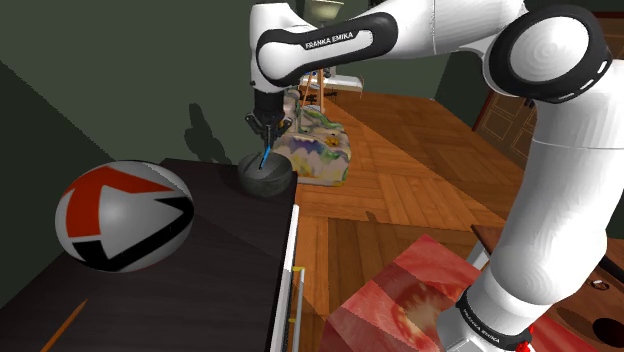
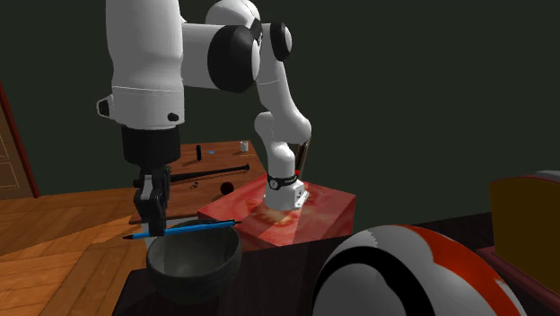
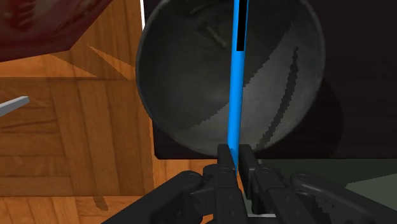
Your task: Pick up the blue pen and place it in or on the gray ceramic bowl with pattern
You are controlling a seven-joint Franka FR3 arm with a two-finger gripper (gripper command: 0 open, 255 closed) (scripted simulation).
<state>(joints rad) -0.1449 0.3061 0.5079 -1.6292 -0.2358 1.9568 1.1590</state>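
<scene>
Your hand (image 3: 232,160) is clenched on the blue pen (image 3: 236,83) near one end. Pen lies almost level, long axis running from the hand out across the mouth of the gray bowl (image 3: 184,76), just above its rim, perhaps touching it. Letting go here should drop it inside.

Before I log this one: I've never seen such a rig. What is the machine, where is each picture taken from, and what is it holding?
The machine is a white robot arm standing on a red-patterned box. Its black gripper is shut on a blue pen, held level over a dark gray bowl. The bowl sits near the edge of a dark table, which also carries a large red, white and black ball. One picture looks from beside the arm's base, one faces the arm across the table, and one is from a camera on the hand, looking along the pen into the bowl.
</scene>
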